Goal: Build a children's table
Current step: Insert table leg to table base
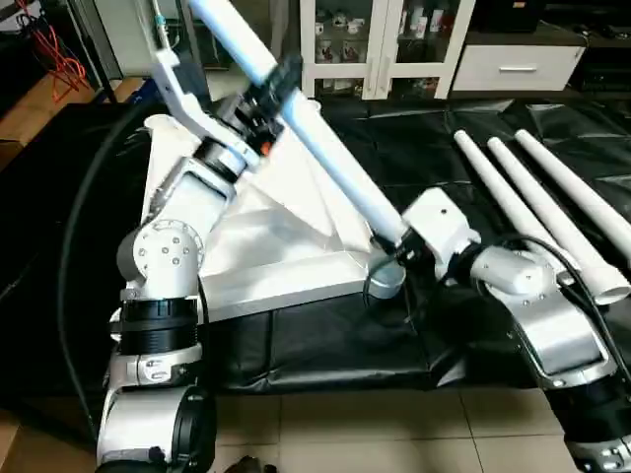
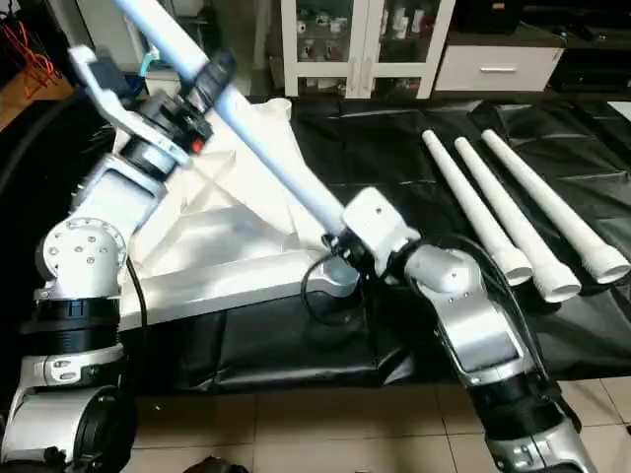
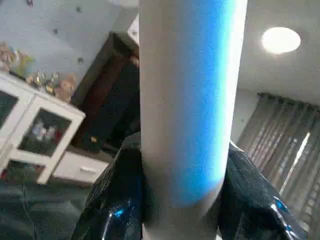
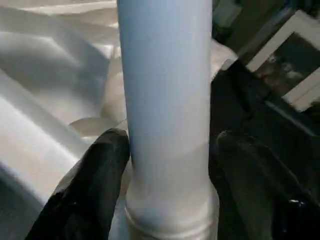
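black sheet (image 1: 325, 345) over a work table, with the white tabletop (image 1: 266, 256) lying upside down on it. one leg (image 1: 325, 148) leans into the near corner socket (image 1: 386, 278); three spare legs (image 1: 552, 202) lie off to the right. left gripper (image 1: 281, 84) is clamped high on the leg. right gripper (image 4: 167, 165) straddles its base, fingers (image 4: 90, 185) apart with a small gap. looks like screwing in; next it needs a regrip and twist.
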Controlling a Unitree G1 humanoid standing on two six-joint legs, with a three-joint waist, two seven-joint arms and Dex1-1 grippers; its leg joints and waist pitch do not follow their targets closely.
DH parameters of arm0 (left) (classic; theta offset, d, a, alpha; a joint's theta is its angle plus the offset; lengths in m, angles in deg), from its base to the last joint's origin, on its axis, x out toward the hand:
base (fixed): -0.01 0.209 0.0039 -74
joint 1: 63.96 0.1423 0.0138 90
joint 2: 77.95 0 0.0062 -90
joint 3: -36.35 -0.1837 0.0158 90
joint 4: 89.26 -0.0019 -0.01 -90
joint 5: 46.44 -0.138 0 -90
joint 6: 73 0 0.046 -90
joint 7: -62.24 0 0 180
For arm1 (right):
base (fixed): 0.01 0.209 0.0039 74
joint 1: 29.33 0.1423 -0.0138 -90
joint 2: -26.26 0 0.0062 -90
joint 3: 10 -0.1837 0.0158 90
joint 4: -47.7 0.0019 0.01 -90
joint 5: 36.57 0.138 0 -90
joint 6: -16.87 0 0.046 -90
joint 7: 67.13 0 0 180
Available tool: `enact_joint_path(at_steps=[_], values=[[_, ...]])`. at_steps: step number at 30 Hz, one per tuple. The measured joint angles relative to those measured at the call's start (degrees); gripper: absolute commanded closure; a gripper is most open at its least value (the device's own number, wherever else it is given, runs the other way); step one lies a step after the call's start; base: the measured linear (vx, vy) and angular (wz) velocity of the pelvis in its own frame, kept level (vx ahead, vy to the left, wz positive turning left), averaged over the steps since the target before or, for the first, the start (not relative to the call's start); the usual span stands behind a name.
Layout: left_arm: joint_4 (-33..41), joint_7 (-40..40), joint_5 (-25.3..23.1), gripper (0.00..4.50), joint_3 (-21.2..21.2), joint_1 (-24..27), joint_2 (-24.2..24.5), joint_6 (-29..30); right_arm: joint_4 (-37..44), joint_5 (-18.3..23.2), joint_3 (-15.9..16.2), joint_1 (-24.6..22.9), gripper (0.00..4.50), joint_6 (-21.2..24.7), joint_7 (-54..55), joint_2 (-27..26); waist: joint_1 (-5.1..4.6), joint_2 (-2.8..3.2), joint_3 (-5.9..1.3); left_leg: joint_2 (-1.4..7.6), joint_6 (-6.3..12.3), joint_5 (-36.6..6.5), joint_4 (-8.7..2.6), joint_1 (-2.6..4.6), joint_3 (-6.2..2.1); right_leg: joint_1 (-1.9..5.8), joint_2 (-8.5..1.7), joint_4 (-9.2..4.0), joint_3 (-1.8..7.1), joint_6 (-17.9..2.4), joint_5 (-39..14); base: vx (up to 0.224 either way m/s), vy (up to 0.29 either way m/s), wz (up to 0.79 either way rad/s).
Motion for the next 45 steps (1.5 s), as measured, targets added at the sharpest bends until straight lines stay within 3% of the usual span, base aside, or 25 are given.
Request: enact_joint_path(at_steps=[4,11,23,45], values=[[3.0,0.0,-1.4,2.95,-0.9,-0.2,-0.7,-2.7,0.0,-2.6,-0.3,2.4,0.92,0.1,3.8,-2.0,-0.18,0.09,-0.02,0.0,0.0,0.0,0.0,0.0,-0.01,0.0,0.0,0.0,0.0,0.0,0.0,0.0,0.0,0.0],[4.6,0.2,-3.5,2.95,-3.0,-0.2,-1.3,-4.8,-3.3,-6.6,1.2,5.9,0.17,0.6,9.8,-5.4,-0.4,0.18,0.02,0.0,-0.02,0.0,0.02,0.0,-0.01,0.0,0.0,0.01,0.0,0.1,0.0,0.0,0.0,0.0],[4.7,1.4,-5.8,2.96,-4.8,-0.1,-1.2,-7.2,-5.9,-6.7,1.9,7.2,0.14,-0.1,10.2,-8.8,-0.59,0.27,0.04,0.0,-0.04,0.0,0.02,-0.01,-0.01,-0.01,0.0,0.01,0.01,0.1,0.1,0.0,0.0,0.0],[5.7,7.8,-6.5,2.96,-8.6,1.4,1.0,-6.9,-6.6,-5.0,1.7,6.6,2.16,0.2,7.0,-8.6,-0.61,0.27,0.04,0.0,-0.05,0.0,0.04,-0.01,-0.01,-0.02,0.01,0.01,0.02,0.2,0.1,0.0,0.0,0.0]])
